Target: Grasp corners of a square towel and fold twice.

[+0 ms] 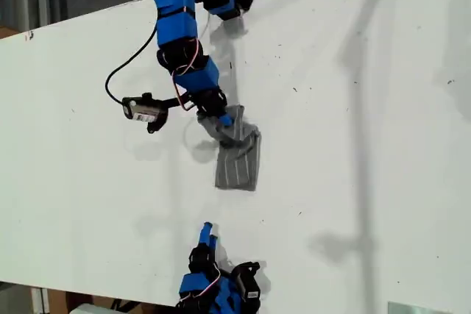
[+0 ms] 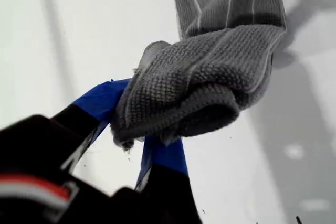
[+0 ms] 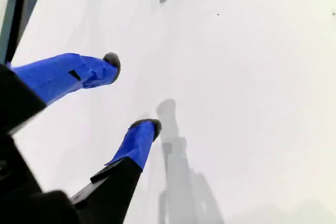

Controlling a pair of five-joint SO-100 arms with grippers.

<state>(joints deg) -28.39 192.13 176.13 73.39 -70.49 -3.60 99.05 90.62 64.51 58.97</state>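
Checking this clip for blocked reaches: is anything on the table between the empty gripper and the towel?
Nothing visible. In the exterior view only bare white table lies between my second gripper, open and empty, and the towel. My first gripper already grips the towel's bunched end.

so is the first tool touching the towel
Touching. The first wrist view shows my first tool with its blue jaws shut on a bunched fold of the towel, cloth pressed between them.
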